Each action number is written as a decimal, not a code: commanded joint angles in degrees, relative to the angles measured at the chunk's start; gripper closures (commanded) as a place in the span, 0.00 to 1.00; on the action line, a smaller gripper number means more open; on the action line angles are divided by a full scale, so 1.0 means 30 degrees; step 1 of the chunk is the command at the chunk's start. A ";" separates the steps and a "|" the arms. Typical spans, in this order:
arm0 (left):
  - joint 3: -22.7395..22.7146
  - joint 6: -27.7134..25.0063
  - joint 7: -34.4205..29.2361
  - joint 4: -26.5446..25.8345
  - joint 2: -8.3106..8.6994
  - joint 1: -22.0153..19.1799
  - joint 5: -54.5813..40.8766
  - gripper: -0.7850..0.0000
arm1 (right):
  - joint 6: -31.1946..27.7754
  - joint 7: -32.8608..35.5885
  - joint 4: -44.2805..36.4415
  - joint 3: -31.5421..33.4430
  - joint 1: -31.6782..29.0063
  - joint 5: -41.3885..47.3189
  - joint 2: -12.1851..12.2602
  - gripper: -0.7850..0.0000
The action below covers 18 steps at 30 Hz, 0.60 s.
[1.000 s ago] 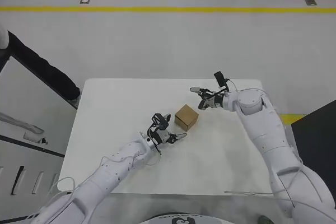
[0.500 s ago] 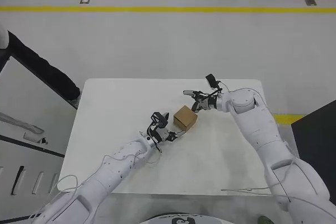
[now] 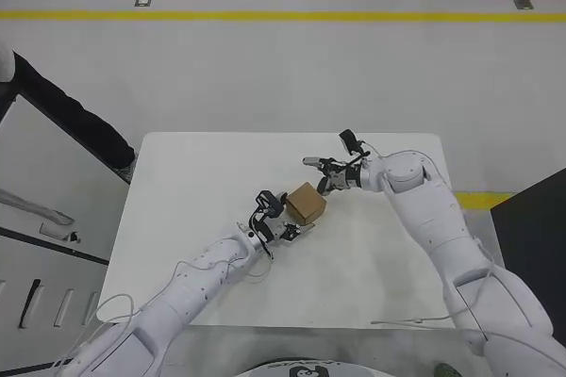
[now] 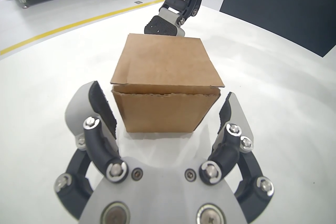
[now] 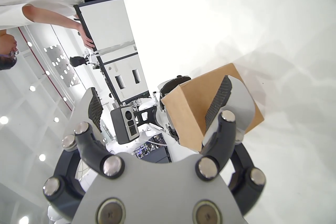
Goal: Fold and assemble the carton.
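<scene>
Left fingers (image 4: 102, 107) have crept up to flank, spread open, the near face of the small brown corrugated-cardboard cube carton (image 3: 305, 202), midway across the smooth white bench (image 3: 189, 188). Right fingers (image 5: 220, 101), also open, have swung in, one ribbed pad (image 4: 160, 25) at its far top edge. Its matte lid flap (image 4: 162, 59) overhangs a ragged edge, probably awaiting pressing shut.

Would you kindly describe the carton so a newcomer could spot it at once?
Start at the white table. Near its middle, the left gripper and the right gripper face each other. Between them sits the carton, the only brown cardboard cube, its top flap ajar.
</scene>
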 commanded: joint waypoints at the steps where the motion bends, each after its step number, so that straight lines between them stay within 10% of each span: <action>1: -0.0041 -0.0020 0.0014 0.0056 -0.0043 0.0002 0.0000 0.00 | 0.0000 0.0037 -0.0050 -0.0065 -0.0020 0.0050 -0.0016 0.00; 11: -0.0346 -0.0510 0.0176 0.0290 -0.0166 0.0017 -0.0085 0.00 | 0.0189 -0.0293 -0.0022 -0.0153 0.0019 -0.0017 0.0005 0.00; 15: -0.0482 -0.0697 0.0140 0.0413 -0.0191 0.0030 -0.0089 0.58 | 0.0207 -0.0425 -0.0036 -0.0149 0.0030 -0.0002 0.0019 0.00; 18: -0.0580 -0.0737 0.0160 0.0467 -0.0214 0.0064 -0.0090 0.73 | 0.0250 -0.0512 -0.0037 -0.0142 0.0046 -0.0007 0.0033 0.00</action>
